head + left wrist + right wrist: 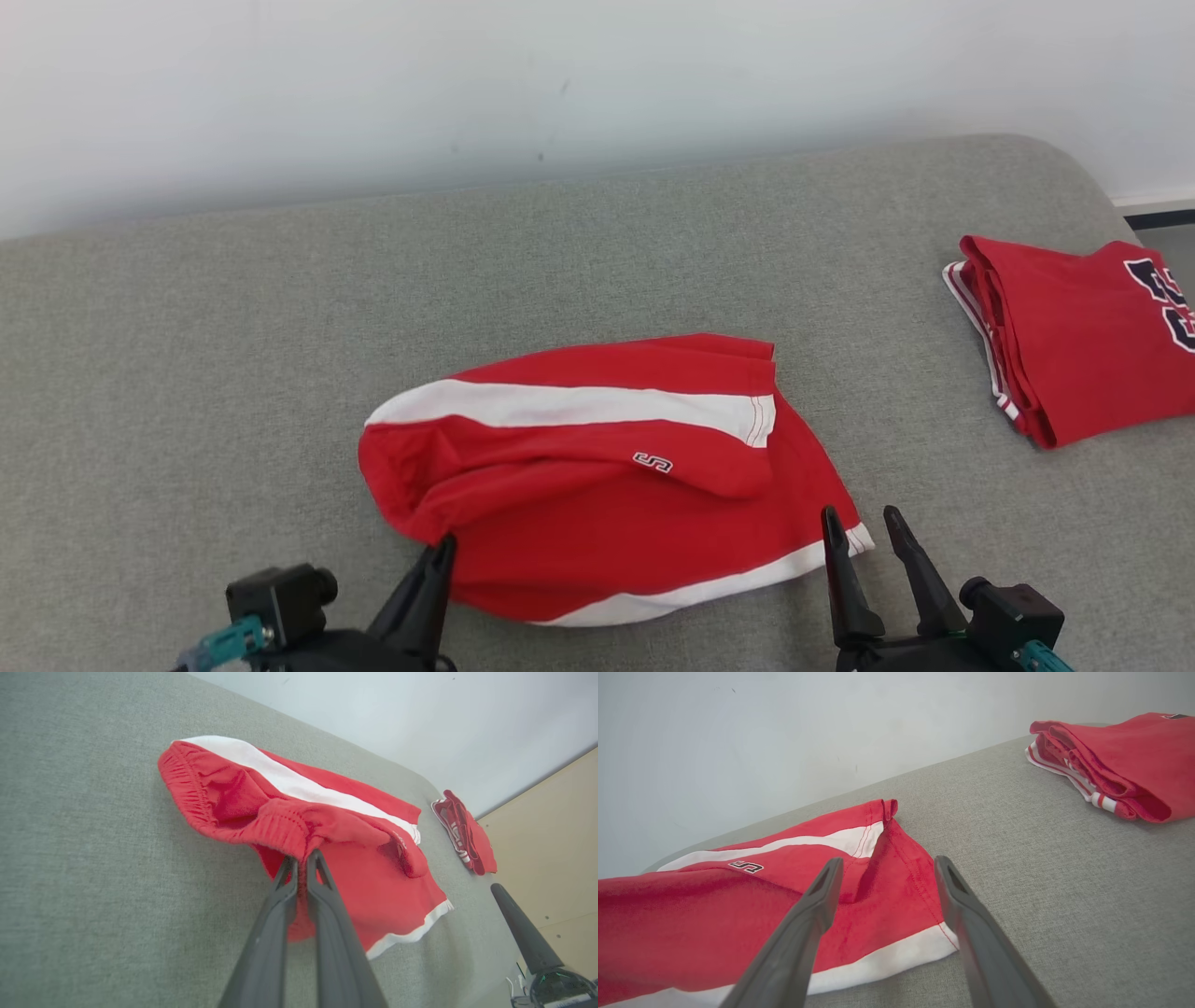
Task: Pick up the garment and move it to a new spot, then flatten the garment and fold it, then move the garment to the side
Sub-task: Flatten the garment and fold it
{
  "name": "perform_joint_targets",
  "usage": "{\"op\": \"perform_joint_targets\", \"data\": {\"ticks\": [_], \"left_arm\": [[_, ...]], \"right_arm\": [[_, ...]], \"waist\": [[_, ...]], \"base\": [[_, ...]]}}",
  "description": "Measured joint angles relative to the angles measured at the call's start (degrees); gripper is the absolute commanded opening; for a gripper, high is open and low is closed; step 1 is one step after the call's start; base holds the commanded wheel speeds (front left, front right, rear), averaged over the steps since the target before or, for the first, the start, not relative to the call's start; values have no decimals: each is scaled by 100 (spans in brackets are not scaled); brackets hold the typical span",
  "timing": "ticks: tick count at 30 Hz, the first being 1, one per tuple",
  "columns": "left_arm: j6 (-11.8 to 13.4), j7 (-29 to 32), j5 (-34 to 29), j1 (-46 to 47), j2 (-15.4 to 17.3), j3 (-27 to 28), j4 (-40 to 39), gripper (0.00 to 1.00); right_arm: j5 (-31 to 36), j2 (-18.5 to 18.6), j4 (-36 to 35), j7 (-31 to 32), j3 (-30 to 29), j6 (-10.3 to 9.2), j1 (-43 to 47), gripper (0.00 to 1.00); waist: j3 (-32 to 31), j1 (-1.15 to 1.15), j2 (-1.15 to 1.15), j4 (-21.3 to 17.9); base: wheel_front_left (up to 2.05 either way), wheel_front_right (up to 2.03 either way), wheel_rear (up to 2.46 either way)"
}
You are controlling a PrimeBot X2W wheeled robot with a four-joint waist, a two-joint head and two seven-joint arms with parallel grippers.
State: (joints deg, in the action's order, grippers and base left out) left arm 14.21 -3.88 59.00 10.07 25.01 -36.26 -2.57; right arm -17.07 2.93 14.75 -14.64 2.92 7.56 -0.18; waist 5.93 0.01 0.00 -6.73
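In the head view the left claw (439, 553) is cut off by the bottom edge at 7 o'clock. Its two fingers read there as one dark spike, so the grip is hard to judge. The left wrist view settles it — the claw is pinched tight on the gathered elastic waistband of the shorts (373, 896), with red cloth bunched around the fingertips. Whatever lies under that lifted fold is hidden.

The right claw (859, 523) sits at 5 o'clock, its body also cut off below. Its fingers stand wide apart and hold nothing, with the tips at the white-banded hem corner of the shorts. Whether they touch the cloth cannot be told.

The shorts lie crumpled near the middle of the grey cushion (233, 355), a little toward 6 o'clock. The waistband points toward 9 o'clock and the leg hems toward 3 o'clock. They are red with white stripes.

A small black-and-white logo (653, 462) sits on the upper leg. It looks like a single stylised character, too small to read with certainty.

At 3 o'clock, well apart from the shorts, a folded red shirt (1074, 345) rests on the cushion, its far side cut off by the picture's edge. Dark lettering (1162, 299) outlined in white runs off that same edge — too little shows to read it. A pale wall (560, 84) rises behind the cushion at 12 o'clock.
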Motion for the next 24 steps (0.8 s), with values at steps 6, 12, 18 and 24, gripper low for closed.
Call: {"op": "perform_joint_targets", "data": {"ticks": [6, 12, 18, 24], "left_arm": [[528, 603, -37, -233, 347, -131, -966, 0], [386, 1113, -287, 886, 123, -379, 157, 0], [140, 1125, -332, 1898, -500, -399, 1886, 0], [10, 955, -635, 2574, -715, -516, 3267, 0]], "right_arm": [[2, 1, -9, 1, 7, 0, 13, 100], [3, 1, -20, 8, 138, 0, -83, 100], [3, 0, -18, 33, 229, 0, -192, 100], [1, 1, -26, 24, 224, 0, -260, 100]], "waist": [[17, 0, 0, 12], [85, 0, 0, -56], [166, 0, 0, -263], [321, 0, 0, -438]], "base": [[0, 0, 0], [0, 0, 0], [0, 0, 0], [0, 0, 0]]}}
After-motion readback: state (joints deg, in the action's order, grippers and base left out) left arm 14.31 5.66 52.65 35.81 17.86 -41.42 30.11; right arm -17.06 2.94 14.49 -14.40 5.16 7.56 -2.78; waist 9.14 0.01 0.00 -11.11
